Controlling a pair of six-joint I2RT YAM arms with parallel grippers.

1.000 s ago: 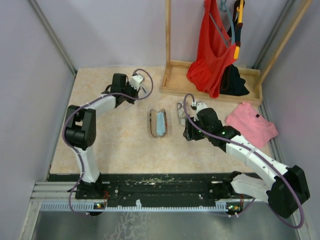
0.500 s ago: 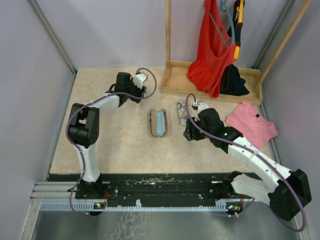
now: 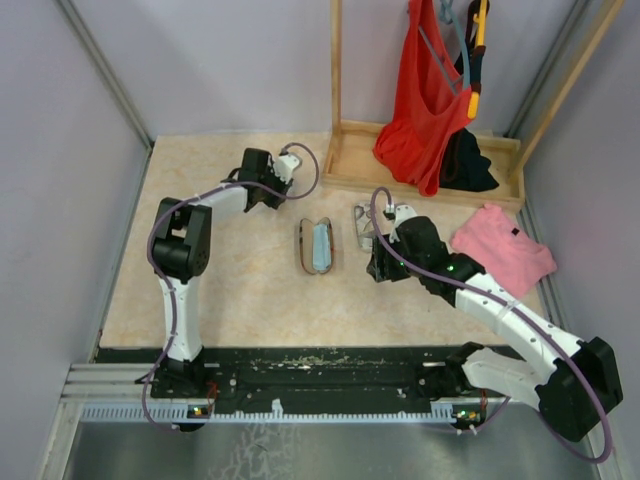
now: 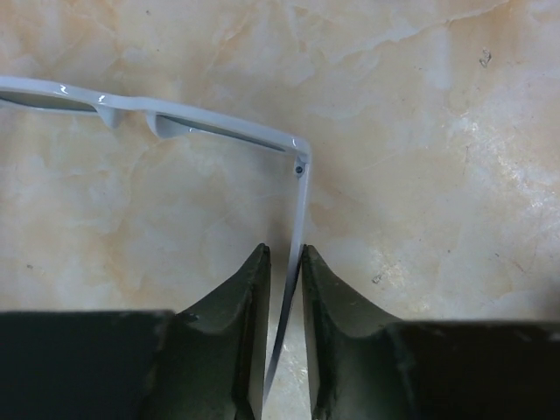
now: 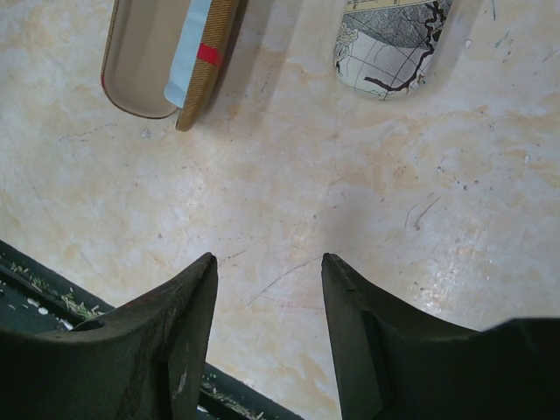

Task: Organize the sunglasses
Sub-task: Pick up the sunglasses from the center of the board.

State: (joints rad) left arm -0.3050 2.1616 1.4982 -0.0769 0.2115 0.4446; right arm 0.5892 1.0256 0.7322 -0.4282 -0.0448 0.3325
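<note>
Closely, left pincer [image 4: 283,255] astride sunglasses [image 4: 219,124] (unseen overhead)

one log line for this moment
left claw: astride white sunglasses arm | right claw: open, empty | brown-striped case: open

You have an open brown case [image 3: 303,247] holding a light blue cloth [image 3: 321,246]; a map-patterned case [image 5: 389,39] lies near it, a pink garment [image 3: 503,248] farther right.

white sunglasses [image 4: 201,118] frame: glossy smooth plastic. surface [image 4: 420,105]: polished marble-look, fine scratches. left pincer [image 4: 282,255]: matt black plastic. open case [image 5: 140,61]: woven brown cloth outside, smooth lining.
</note>
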